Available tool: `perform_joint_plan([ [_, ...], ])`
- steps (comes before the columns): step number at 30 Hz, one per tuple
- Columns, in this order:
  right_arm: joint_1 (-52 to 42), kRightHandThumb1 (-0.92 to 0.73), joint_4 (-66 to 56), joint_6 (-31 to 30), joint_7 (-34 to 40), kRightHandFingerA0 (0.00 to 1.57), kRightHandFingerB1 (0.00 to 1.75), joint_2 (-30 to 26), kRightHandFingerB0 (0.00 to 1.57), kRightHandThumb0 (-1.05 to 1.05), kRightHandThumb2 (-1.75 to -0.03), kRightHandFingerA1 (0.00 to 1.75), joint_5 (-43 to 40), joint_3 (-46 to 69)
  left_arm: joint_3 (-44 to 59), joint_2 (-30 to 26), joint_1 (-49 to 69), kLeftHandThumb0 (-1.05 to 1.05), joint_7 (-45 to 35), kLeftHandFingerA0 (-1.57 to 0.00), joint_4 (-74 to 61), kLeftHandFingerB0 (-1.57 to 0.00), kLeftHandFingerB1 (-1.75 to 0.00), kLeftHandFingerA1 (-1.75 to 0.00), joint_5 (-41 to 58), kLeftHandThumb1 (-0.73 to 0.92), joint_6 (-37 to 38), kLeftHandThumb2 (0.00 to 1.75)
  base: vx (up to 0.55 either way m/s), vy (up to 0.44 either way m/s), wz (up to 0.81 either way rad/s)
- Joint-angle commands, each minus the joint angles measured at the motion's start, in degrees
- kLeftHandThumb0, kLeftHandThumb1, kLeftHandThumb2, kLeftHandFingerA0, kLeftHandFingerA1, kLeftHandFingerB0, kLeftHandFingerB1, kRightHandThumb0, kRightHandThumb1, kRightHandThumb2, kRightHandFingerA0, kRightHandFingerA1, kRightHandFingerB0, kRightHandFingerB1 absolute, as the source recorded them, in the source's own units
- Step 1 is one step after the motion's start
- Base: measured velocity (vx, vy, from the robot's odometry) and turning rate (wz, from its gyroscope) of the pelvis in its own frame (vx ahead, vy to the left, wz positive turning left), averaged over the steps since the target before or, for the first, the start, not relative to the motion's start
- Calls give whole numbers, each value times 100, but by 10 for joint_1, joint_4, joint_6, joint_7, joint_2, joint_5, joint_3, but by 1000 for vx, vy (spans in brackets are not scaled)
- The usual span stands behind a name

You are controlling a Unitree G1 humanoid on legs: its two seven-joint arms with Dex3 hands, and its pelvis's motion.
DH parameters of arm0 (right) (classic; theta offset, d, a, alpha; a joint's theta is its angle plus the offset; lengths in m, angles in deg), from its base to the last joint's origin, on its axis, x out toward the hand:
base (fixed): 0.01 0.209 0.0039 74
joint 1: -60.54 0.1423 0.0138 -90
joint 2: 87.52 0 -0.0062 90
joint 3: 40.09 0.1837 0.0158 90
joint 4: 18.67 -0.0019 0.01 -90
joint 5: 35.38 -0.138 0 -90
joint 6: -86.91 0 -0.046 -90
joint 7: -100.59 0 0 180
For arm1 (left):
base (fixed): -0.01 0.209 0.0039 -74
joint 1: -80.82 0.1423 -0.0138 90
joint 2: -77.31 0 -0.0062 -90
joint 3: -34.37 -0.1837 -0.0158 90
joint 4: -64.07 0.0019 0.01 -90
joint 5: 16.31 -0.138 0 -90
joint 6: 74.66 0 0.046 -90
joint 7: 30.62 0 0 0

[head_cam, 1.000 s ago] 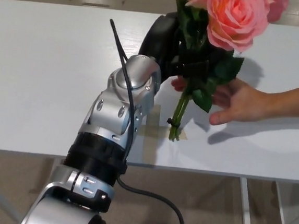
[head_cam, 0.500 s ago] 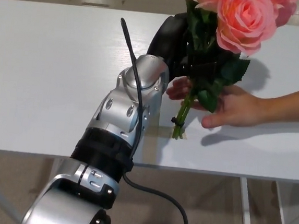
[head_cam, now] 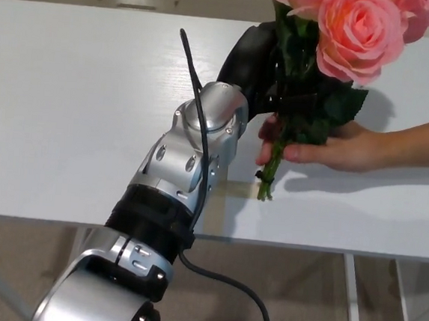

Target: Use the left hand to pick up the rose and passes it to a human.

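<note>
Since a moment ago, the person's hand (head_cam: 327,148) has closed around the stems. Your left hand (head_cam: 254,63) grips the pink rose bouquet (head_cam: 344,37), fingers clamped above the white table (head_cam: 69,103).

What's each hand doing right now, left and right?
Left hand: shut on the rose, stems also in a person's hand.
Right hand: not in view.

My left hand (head_cam: 255,59) reads as glossy black plastic; the forearm (head_cam: 193,147) behind it is brushed silver metal with a matt black band and a smooth black rubbery cable (head_cam: 222,285). The rose (head_cam: 358,34) looks like soft pink cloth, its leaves matt green. The desk (head_cam: 68,110) is smooth matt white.
</note>
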Motion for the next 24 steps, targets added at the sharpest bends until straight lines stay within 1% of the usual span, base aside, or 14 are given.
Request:
perform_joint_plan([
  [1,-2,-79,2,-9,-6,60,35,4,48,-59,-65,39,-10,4,2,124,-26,-16,-16,-87,25,-81,-100,-136,36,83,43,72,0,0,0],
  [6,2,-79,0,-10,-6,60,35,5,48,-59,-64,40,-10,5,5,122,-26,-16,-29,-87,35,-82,-99,-135,47,83,52,73,0,0,0],
  [13,6,-79,0,-9,1,61,35,6,49,-59,-65,41,-7,4,5,118,-36,-16,-25,-89,39,-83,-97,-134,55,82,39,73,0,0,0],
  [14,7,-79,0,-9,-1,62,35,7,49,-59,-65,41,-8,5,6,117,-36,-16,-26,-89,38,-85,-90,-133,57,84,36,70,0,0,0],
  [15,7,-79,1,-9,-1,61,35,6,49,-59,-65,41,-8,5,4,115,-36,-20,-29,-99,37,-92,-57,-103,56,85,36,65,0,0,0],
  [16,8,-79,1,-8,-1,61,35,5,49,-59,-65,41,-8,5,1,112,-36,-20,-32,-99,37,-92,-57,-103,54,85,36,65,0,0,0],
  [17,8,-79,0,-7,-2,62,35,6,50,-59,-65,41,-8,5,-11,100,-37,-41,-48,-55,31,-37,-32,-39,48,65,16,59,0,0,0],
  [18,8,-79,0,-7,-3,62,35,6,50,-59,-65,41,-8,5,-19,93,-39,-58,-61,0,27,-1,-23,-18,47,41,-1,76,0,0,0],
  [19,8,-79,0,-6,-3,62,35,6,50,-59,-65,41,-9,6,-27,84,-41,-67,-75,0,21,0,0,0,46,44,-20,57,0,0,0],
  [20,7,-79,0,-5,-3,62,35,6,50,-59,-65,41,-9,6,-42,69,-45,-75,-94,0,13,0,-1,0,42,43,-47,55,0,0,0],
  [21,8,-79,0,-5,-3,62,35,6,50,-59,-65,41,-9,7,-51,61,-48,-75,-102,0,9,0,-1,0,38,43,-60,55,0,0,0],
  [22,9,-79,0,-6,-3,62,35,6,50,-59,-65,41,-9,7,-64,49,-52,-80,-113,0,7,0,-1,0,29,42,-67,57,0,0,0],
  [24,9,-79,0,-5,-2,61,36,7,50,-59,-65,41,-8,6,-91,19,-60,-81,-143,0,11,0,-3,0,7,44,-67,55,0,0,0],
])
